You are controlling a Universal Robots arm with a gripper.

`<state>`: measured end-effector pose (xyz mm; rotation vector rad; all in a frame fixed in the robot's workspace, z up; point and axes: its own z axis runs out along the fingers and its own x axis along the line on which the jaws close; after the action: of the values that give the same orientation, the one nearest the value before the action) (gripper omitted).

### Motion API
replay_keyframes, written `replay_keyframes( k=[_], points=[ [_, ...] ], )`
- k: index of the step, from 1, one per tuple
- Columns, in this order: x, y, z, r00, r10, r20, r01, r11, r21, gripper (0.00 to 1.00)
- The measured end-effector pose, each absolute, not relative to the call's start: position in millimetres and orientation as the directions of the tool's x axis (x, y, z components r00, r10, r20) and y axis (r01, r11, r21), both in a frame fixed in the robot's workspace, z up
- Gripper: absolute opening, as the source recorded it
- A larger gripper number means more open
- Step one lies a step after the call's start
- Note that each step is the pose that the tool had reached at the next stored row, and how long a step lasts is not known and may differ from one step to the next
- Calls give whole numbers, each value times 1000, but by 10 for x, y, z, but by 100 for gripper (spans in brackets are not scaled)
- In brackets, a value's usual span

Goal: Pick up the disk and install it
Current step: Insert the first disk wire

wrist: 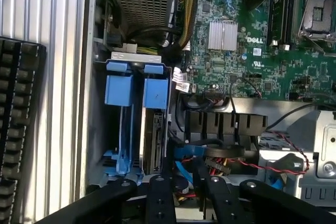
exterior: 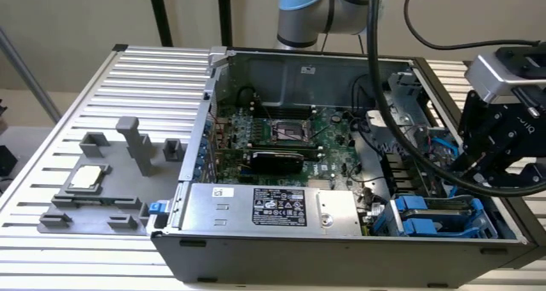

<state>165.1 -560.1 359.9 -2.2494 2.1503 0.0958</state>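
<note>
The disk stands on edge in the drive bay at the front corner of the open computer case, held in its bright blue carrier. A second blue carrier sits right beside it. In the exterior view the disk shows as a grey strip between blue handles at the case's right. My gripper hovers just over the bay and is open. Its black fingers stand apart with only cables behind the gap. In the exterior view the gripper hangs above the case's right side.
A silver power-supply box lies along the case front, with the green motherboard behind it. A thick black cable droops across the case. On the slatted table, a grey fixture plate carries a square CPU chip.
</note>
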Motion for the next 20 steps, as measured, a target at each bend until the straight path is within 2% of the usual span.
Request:
replay_keyframes(
  k=[4, 5, 15, 20],
  points=[
    [1651, -5576, 3549, 45, -997, -64, -999, -46, 22, 0],
    [1651, -5570, 3543, 45, -997, -64, -999, -46, 22, 100],
    [1565, -5571, 3537, 55, -996, -64, -998, -56, 22, 100],
    [1558, -5701, 3540, 55, -996, -64, -998, -56, 22, 100]
  ],
)
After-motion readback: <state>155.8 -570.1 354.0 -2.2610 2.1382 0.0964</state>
